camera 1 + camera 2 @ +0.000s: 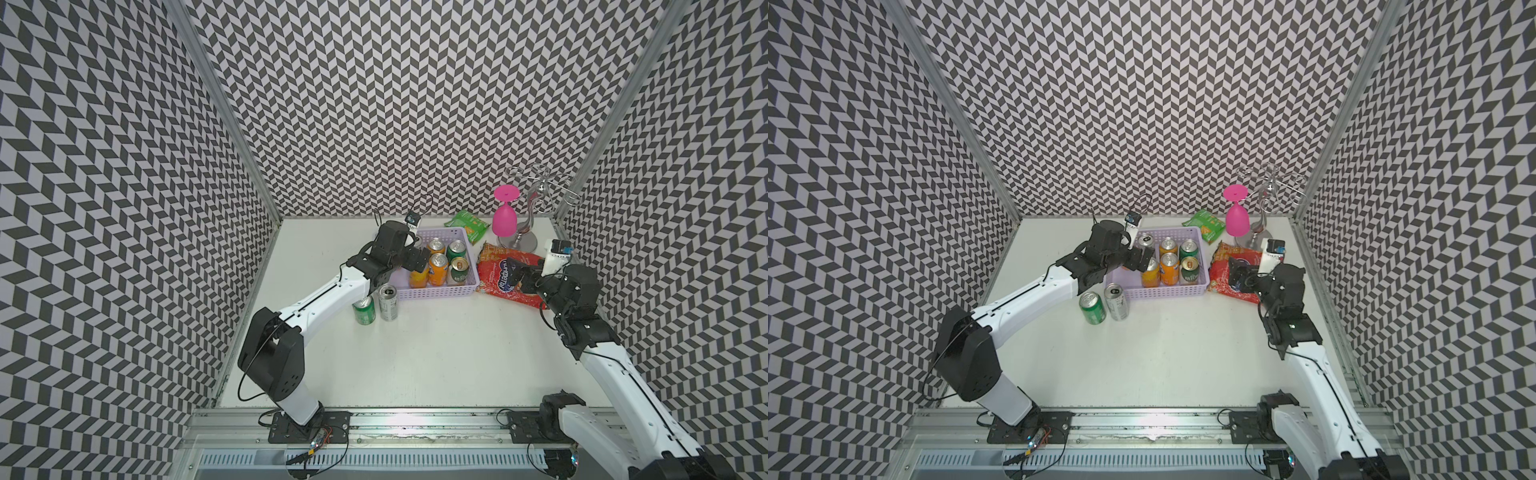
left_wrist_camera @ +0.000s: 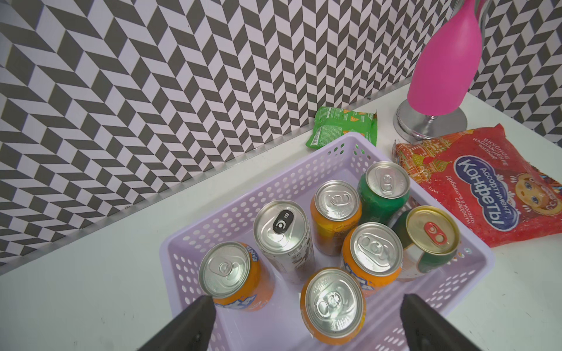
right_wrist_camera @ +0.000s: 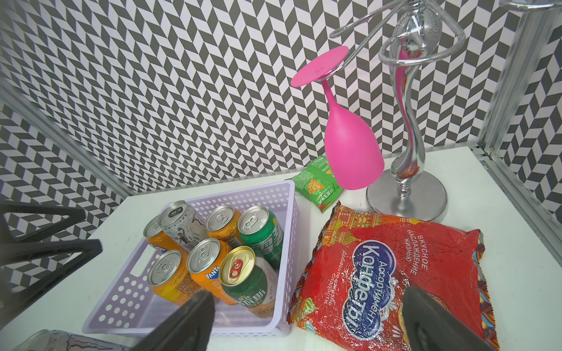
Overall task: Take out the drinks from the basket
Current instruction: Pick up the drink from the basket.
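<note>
Though two drinks, a green can and a tall grey can, stand on the worktop just beside the basket, seven cans are left inside it: four orange, two green, one grey. The left hand hangs wide open over an orange can, holding nothing. The right hand is open too, over the red snack bag. The worktop is white and flat, with zigzag walls around it.

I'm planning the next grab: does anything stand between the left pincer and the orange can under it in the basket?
Nothing visible does. The left pincer hangs open over the orange can in the basket, and the can's top is bare. A second orange can stands close beside it.
</note>
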Tool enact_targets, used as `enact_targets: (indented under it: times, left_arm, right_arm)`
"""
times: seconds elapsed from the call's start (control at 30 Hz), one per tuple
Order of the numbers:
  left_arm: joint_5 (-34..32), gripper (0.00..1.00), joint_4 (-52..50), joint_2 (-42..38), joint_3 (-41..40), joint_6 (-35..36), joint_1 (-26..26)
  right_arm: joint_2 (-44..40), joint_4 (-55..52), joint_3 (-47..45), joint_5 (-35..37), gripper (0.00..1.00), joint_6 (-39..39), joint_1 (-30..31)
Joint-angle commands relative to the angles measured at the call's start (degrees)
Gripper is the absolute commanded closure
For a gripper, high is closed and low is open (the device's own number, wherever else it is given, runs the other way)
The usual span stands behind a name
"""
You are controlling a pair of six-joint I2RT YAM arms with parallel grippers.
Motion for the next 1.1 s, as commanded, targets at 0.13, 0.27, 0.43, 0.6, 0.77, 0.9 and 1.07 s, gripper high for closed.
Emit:
enact_targets:
  times: [0.13,0.27,0.43,0.6,0.77,0.9,1.07]
  left_arm:
    - [4.5,0.01,-1.8,8.3,7.8,1.3,3.5]
    - [5.7,0.01,-4.2,13.2,12.3,2.4,4.1]
    - [7.0,0.01,-3.6,16.3,13.9,2.8,4.1]
    - [7.1,0.02,-3.9,19.3,15.9,2.7,4.4]
    - [8.1,0.12,-4.7,22.0,18.6,2.7,4.5]
    - [8.7,0.21,-6.3,23.8,20.7,2.3,4.7]
    - [9.6,0.27,-6.6,24.4,21.1,1.9,4.9]
  right_arm:
    - [-1.0,2.1,0.5,0.0,0.0,-0.4,-0.5]
    - [-0.9,2.1,0.5,0.0,0.0,-0.4,-0.6]
    - [-0.7,2.1,0.4,0.1,0.0,-0.5,-0.6]
    - [-0.7,2.1,0.4,0.1,0.0,-0.5,-0.7]
    - [-0.3,2.1,0.4,0.0,0.0,-0.5,-0.6]
    - [-0.4,2.1,0.4,0.0,0.01,-0.5,-0.7]
    - [-0.2,2.2,0.4,-0.2,0.0,-0.4,-0.8]
